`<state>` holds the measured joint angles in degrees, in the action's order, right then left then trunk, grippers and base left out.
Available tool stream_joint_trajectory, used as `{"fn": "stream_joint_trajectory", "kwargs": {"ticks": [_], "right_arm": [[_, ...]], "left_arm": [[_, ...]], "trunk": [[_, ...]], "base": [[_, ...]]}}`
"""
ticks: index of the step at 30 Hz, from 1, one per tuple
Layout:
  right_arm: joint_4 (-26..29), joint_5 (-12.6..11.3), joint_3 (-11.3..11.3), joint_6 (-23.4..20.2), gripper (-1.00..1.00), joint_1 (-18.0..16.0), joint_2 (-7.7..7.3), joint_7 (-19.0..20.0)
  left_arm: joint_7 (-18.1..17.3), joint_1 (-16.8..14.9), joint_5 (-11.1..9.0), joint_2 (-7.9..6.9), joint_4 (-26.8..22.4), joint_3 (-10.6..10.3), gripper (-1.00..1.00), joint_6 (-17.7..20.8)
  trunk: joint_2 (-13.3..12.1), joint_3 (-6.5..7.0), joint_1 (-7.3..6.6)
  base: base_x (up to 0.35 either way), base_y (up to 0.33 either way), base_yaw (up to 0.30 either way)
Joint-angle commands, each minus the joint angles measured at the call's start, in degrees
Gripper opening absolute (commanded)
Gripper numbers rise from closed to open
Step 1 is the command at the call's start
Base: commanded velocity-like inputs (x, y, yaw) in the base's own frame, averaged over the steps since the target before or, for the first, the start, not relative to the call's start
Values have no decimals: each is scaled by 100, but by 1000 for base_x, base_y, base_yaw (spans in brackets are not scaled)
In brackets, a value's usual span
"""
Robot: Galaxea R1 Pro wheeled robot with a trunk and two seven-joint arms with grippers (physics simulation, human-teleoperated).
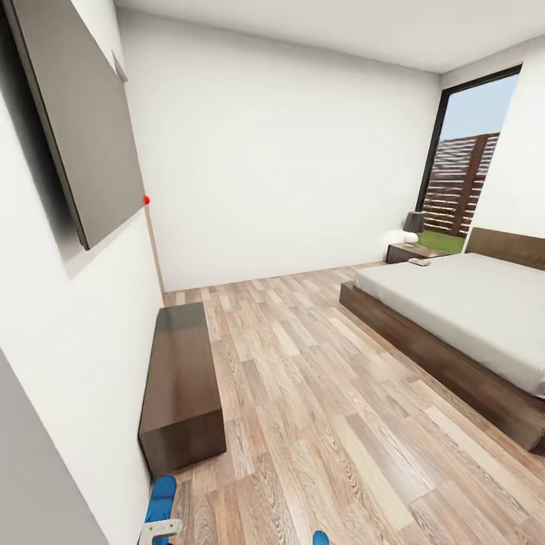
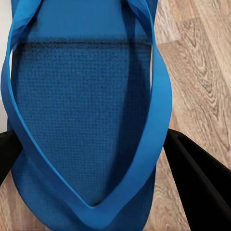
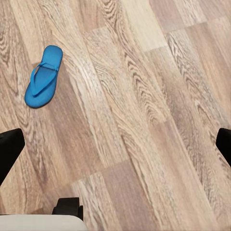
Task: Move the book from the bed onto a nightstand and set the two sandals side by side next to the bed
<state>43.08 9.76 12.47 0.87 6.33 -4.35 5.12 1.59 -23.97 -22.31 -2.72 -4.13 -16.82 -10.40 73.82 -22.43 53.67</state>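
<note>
Held sandal (image 2: 82, 96): bright blue flip-flop, flat textured sole, smooth Y-shaped strap meeting at the toe post. Probably light, soft and bendy, likely foam; apt to flex or swing if taken by one end. Best gripped across the sole's width, as here: left claw (image 2: 91, 139) clenched on it, black fingers (image 2: 202, 183) pressed against both long edges, above the plank floor (image 2: 202, 57) beside the white wall.

Second sandal (image 3: 43, 77): same blue, lying flat and strap-up on bare floor, well apart from the right claw (image 3: 115, 139), which hangs released and empty. Strap a poor hold, thin and slippery-looking; sole edges safer.

Bed (image 1: 469, 303) far across the room, nightstand (image 1: 409, 252) at its headboard corner.
</note>
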Motion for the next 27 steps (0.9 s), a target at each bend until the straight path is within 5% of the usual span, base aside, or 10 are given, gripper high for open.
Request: {"fn": "stream_joint_trajectory", "kwargs": {"ticks": [1,13,27], "right_arm": [[7,60,28,14,100,0,5,41],[-17,52,28,194,100,0,5,41],[-28,53,27,208,100,0,5,41]], "left_arm": [[17,-2,-37,-1,0,-49,-100,-15],[17,-2,-37,-1,0,-49,-100,-15],[17,-2,-37,-1,-7,-49,-100,-23]], "trunk": [[3,-5,0],[3,-5,0],[3,-5,0]], "base": [[0,0,-16],[72,120,-18],[86,107,-162]]}}
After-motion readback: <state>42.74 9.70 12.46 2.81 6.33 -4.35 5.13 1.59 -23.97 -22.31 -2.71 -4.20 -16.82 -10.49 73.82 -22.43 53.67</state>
